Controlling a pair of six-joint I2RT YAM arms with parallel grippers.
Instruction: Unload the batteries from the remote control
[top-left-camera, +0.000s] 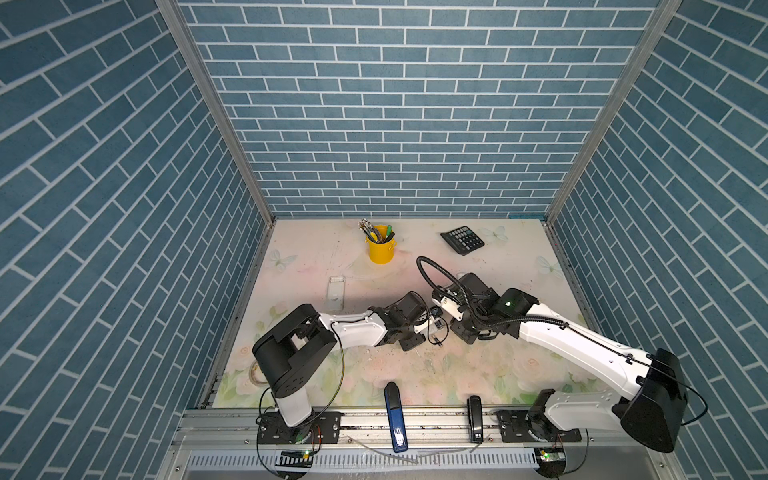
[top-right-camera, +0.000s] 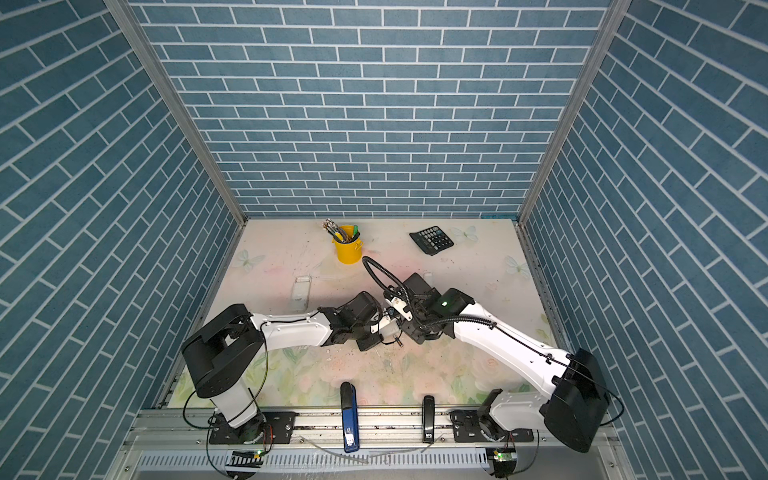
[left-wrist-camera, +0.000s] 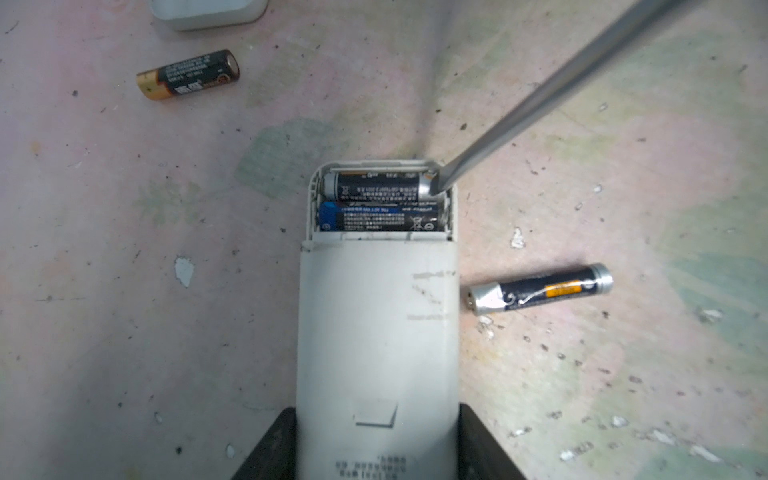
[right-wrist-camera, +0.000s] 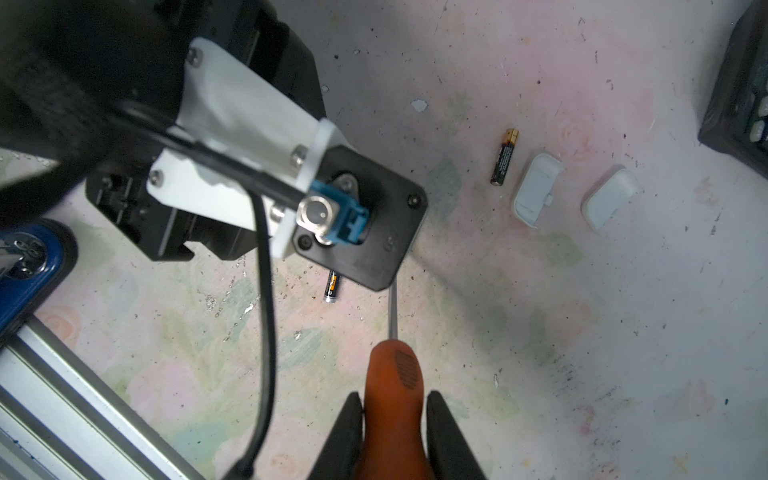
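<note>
My arms met near the middle of the table (top-left-camera: 316, 257). Blue brick-patterned walls (top-left-camera: 104, 208) closed three sides, and an aluminium rail (top-left-camera: 436, 424) ran along the front, with a blue stapler (top-left-camera: 395, 415) and a black stapler (top-left-camera: 474, 419) lying across it. A yellow pen cup (top-left-camera: 380, 249) and a calculator (top-left-camera: 462, 240) sat well back by the far wall, apart from my work.

My left pincer (left-wrist-camera: 376, 411) was clamped on the sides of the white remote control (left-wrist-camera: 376, 324), whose battery bay stood uncovered at the free end. Two cells lay side by side across the bay: a black battery (left-wrist-camera: 378, 185) at the very end and a blue-banded battery (left-wrist-camera: 378, 218) beside it. My right pincer (right-wrist-camera: 394, 399) gripped the orange handle of a screwdriver (right-wrist-camera: 392, 374), and its steel tip touched the black battery's metal end at the bay's corner. A gold-ended battery (left-wrist-camera: 189, 75) and a silver-ended battery (left-wrist-camera: 540, 289), its wrap torn, lay loose on the table near the remote. Two pale grey rounded plastic covers (right-wrist-camera: 536, 189) lay beside the gold-ended one. The remote's shell was scuffed matte plastic, and the floral tabletop was chipped and speckled.
</note>
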